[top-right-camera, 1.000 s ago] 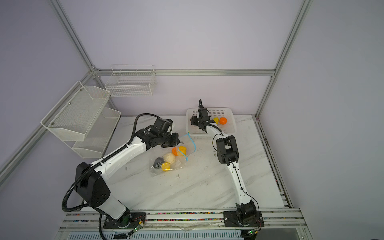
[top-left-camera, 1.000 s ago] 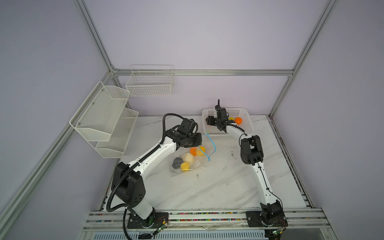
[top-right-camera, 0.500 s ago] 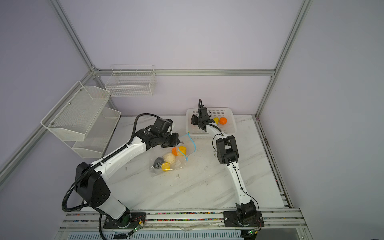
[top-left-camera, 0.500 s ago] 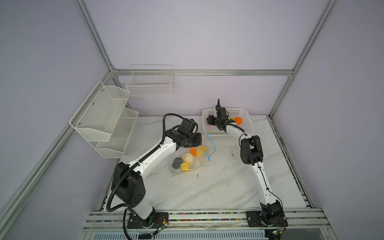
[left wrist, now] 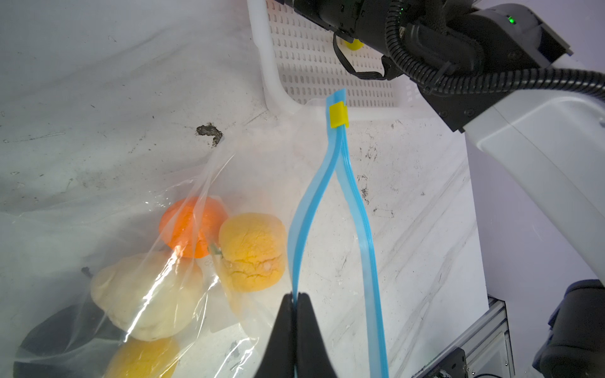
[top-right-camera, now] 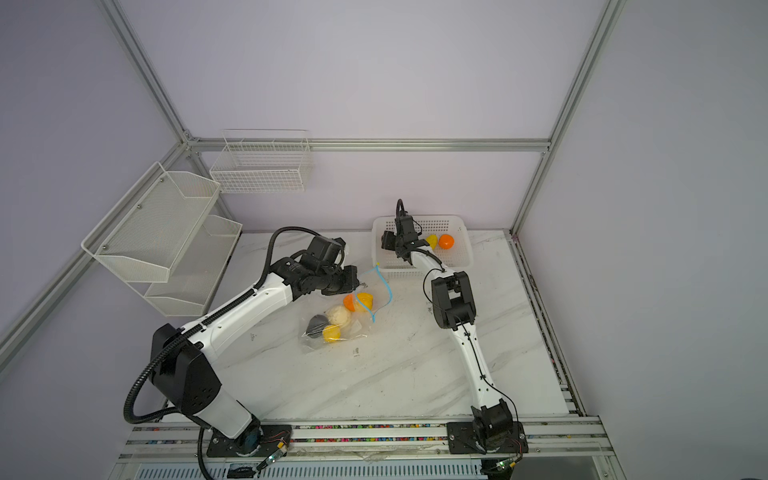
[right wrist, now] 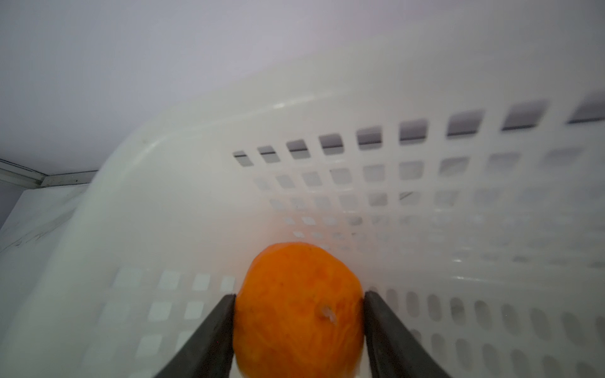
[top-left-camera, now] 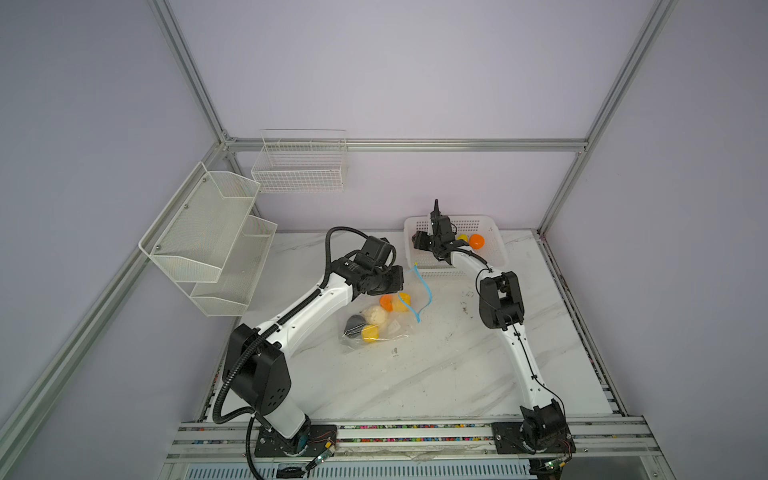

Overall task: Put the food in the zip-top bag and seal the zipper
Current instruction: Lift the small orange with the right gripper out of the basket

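Right gripper (right wrist: 299,296) has its jaws pressed against both sides of an orange ball (right wrist: 298,320) down in the white basket (right wrist: 327,108). It looks squishy and light, so you'll want to hold it across the middle, gently. Left gripper (left wrist: 296,299) is pinching one lip of the zipper (left wrist: 306,209), which props the zip-top bag (left wrist: 203,183) open on the table (left wrist: 409,196) just beside the basket. Film's floppy and slippery, and the basket wall is in your way out

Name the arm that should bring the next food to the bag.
Right: right jaws clasp an orange ball in the basket; left jaws pinch the zipper, holding the bag open.
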Tool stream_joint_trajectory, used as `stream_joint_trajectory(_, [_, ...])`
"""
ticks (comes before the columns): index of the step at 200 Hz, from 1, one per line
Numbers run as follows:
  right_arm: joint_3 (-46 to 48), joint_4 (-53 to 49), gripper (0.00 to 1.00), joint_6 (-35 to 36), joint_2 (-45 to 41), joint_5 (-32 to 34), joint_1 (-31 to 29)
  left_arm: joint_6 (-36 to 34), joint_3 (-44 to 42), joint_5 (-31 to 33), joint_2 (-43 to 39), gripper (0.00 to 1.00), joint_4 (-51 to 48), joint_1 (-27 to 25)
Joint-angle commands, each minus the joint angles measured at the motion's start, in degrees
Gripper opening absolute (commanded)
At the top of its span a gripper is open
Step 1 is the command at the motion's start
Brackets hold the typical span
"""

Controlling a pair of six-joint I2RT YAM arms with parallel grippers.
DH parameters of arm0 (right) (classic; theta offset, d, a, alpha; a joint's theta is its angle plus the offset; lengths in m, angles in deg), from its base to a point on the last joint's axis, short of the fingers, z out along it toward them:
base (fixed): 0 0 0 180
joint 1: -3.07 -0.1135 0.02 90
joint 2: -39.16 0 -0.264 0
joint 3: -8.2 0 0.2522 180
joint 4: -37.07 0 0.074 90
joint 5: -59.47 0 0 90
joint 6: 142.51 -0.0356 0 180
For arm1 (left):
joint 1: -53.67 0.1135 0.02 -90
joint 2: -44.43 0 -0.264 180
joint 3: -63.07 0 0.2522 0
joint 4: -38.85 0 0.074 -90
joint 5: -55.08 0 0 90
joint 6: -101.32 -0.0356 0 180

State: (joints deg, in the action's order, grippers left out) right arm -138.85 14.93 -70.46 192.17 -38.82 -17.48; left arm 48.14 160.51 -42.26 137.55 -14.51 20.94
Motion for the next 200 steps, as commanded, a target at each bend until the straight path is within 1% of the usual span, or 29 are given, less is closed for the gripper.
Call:
stream_joint_trajectory(1, [-0.25, -2.71, 0.61, -0.43, 1.39, 1.58, -0.04, -0.75, 2.73, -0.81, 0.09, 0.0, 0.2, 0.33])
stream_joint_trajectory(42, [0.56, -3.19, 0.59, 0.04, -0.55, 3.47, -0.01, -0.63, 2.54, -0.62, -0.13, 0.0, 0.21, 0.36])
stream_joint_trajectory(113, [3.86, -3.83, 0.58, 2.2, -7.76, 6.31, 0.02, -0.31, 2.28, -0.77, -0.21, 0.0, 0.21, 0.37])
stream_joint_trajectory(200, [8.54, -3.75, 0.58, 1.83, -13.35, 4.87, 0.2, -0.54, 2.61, -0.73, -0.18, 0.0, 0.39, 0.32])
